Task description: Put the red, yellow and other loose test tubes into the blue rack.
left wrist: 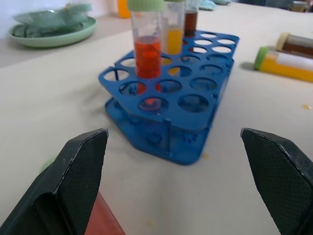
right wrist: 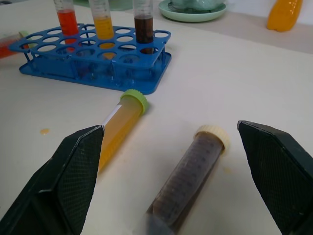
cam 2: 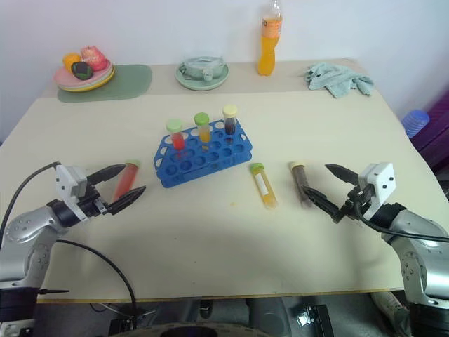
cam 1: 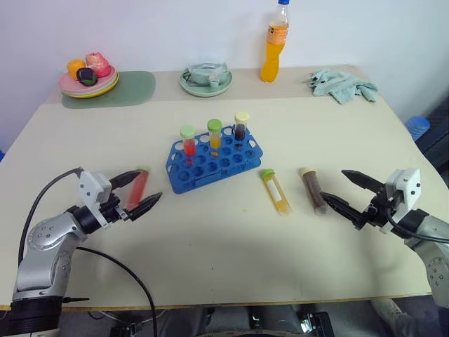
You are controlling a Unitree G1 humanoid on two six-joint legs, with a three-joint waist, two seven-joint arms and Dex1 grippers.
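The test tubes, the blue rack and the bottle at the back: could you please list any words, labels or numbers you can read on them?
No text can be read anywhere.
Orange plastic drink bottle: no legible label.
Lying brown-filled tube with cream cap: faint graduation marks, too blurred to read.
Lying yellow-filled tube with green cap: white strip, nothing legible.
Blue plastic tube rack: no markings visible.

Far table edge — fruit plate [cam 1: 88,84] on green mat [cam 1: 133,88], covered bowl [cam 1: 205,78], orange bottle [cam 1: 275,43], crumpled cloth [cam 1: 342,85].

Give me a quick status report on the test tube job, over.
Left gripper and right gripper open, empty. Three tubes stand in blue rack; red tube, yellow tube, brown tube lie loose on table. Nothing blocking.
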